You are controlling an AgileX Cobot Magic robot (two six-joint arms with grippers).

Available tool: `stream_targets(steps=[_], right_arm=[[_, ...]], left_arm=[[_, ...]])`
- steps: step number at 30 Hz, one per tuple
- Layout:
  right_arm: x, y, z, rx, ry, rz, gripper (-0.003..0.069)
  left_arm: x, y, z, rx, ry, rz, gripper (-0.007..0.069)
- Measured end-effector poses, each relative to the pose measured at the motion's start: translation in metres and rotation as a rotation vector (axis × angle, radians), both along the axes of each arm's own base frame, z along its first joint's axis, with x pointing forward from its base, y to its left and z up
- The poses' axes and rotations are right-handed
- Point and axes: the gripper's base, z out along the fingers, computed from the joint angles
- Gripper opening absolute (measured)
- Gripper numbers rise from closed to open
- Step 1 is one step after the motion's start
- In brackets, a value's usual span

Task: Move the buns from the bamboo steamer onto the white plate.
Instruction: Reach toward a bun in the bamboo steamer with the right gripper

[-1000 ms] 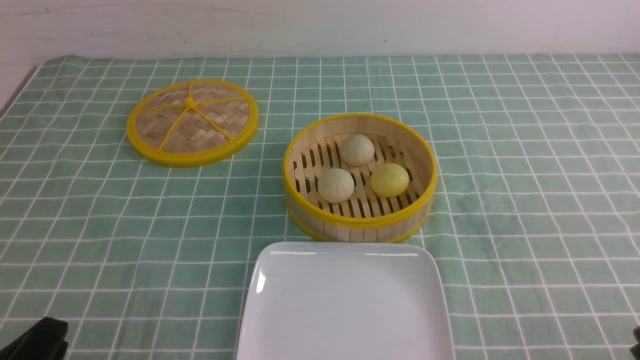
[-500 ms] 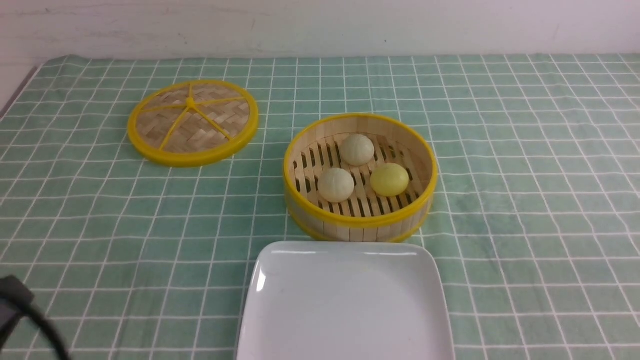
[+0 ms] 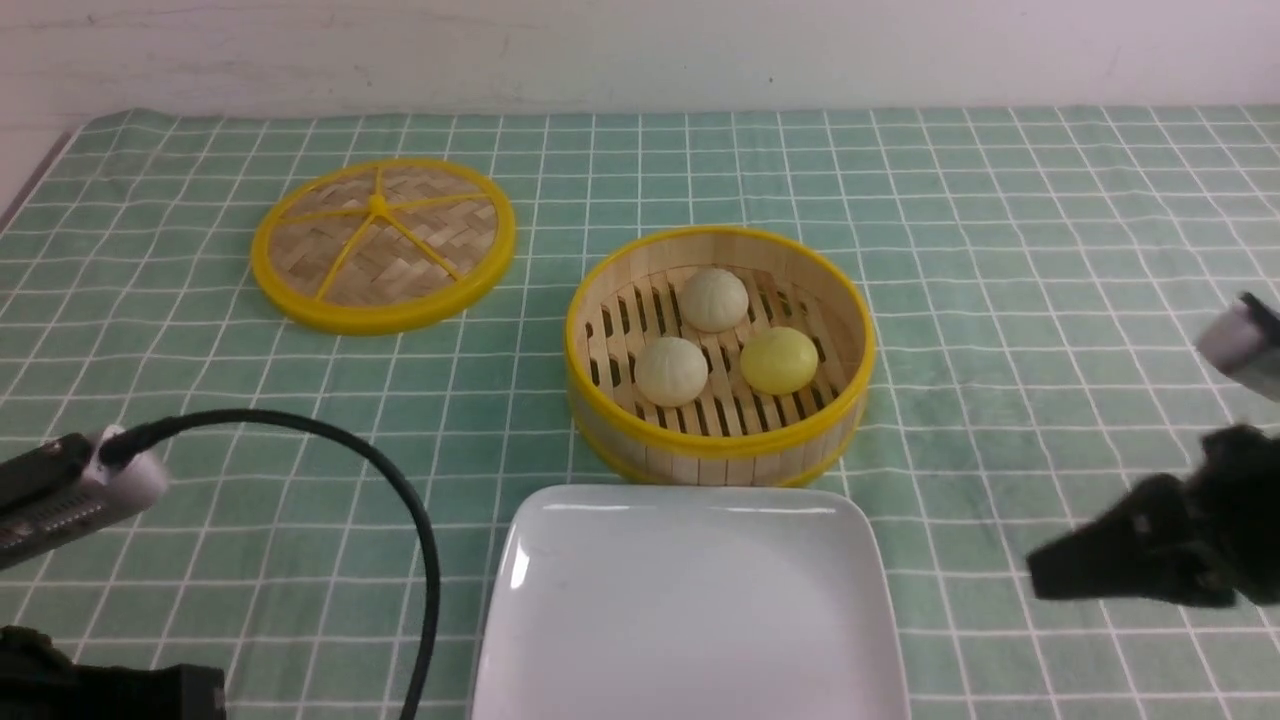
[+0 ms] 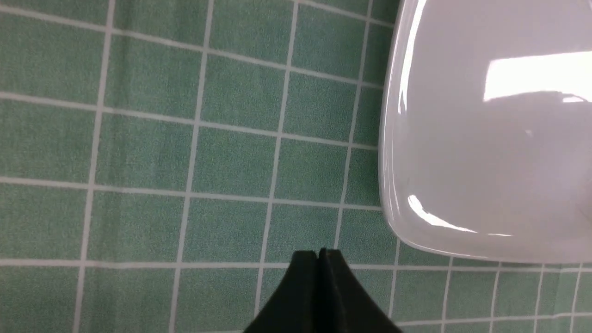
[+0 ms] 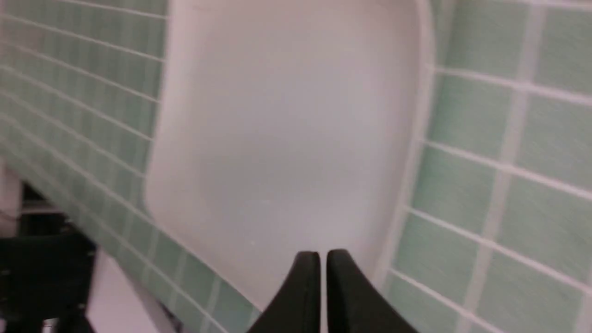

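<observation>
Three buns lie in the bamboo steamer at mid-table: two off-white ones and a pale yellow one. The white plate sits bare just in front of the steamer. My left gripper is shut with nothing in it, low over the green cloth beside the plate's rim. My right gripper is also shut and holds nothing; it points toward the plate from the right, with its tips over the cloth beside the plate.
The flat woven steamer lid lies at the back left. A green checked cloth covers the table. My left wrist's camera housing and its black cable arch over the front left.
Both arms have come into the front view: the left wrist and its cable rose at the lower left, and the right gripper entered from the right edge. Buns, steamer and plate have not moved.
</observation>
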Motion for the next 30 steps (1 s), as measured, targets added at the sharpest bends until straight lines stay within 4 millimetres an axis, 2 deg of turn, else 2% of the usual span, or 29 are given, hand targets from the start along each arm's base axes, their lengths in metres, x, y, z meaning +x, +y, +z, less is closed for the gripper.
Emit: stream_targets(steps=[3,7,11,14,16,21,26,30], right_arm=[[0.016,0.027,0.003,0.081,-0.057,0.086,0.0086],[0.037,0.062,0.002,0.043,-0.084,0.194,0.0108],[0.061,0.075,0.009,-0.055,-0.103,0.199,0.0120],[0.093,0.086,0.019,-0.203,-0.152,0.182,0.0150],[0.110,0.092,0.018,-0.279,-0.159,0.163,0.0181],[0.144,0.102,0.002,-0.414,-0.157,0.110,0.0274],[0.187,0.109,-0.027,-0.527,-0.191,0.052,0.0413],[0.207,0.115,-0.049,-0.535,-0.223,0.025,0.0446]], left_arm=[[0.001,0.000,0.000,-0.002,0.000,-0.004,0.0012],[0.001,-0.001,0.000,-0.007,-0.005,-0.002,0.0017],[0.002,-0.002,0.001,-0.019,-0.014,0.001,0.0022],[0.002,-0.002,0.001,-0.024,-0.019,0.003,0.0028],[0.003,-0.002,0.002,-0.024,-0.026,0.007,0.0032],[0.005,-0.001,0.002,-0.024,-0.046,0.015,0.0040],[0.005,-0.001,0.002,-0.024,-0.051,0.017,0.0047],[0.006,-0.001,0.003,-0.023,-0.057,0.020,0.0053]])
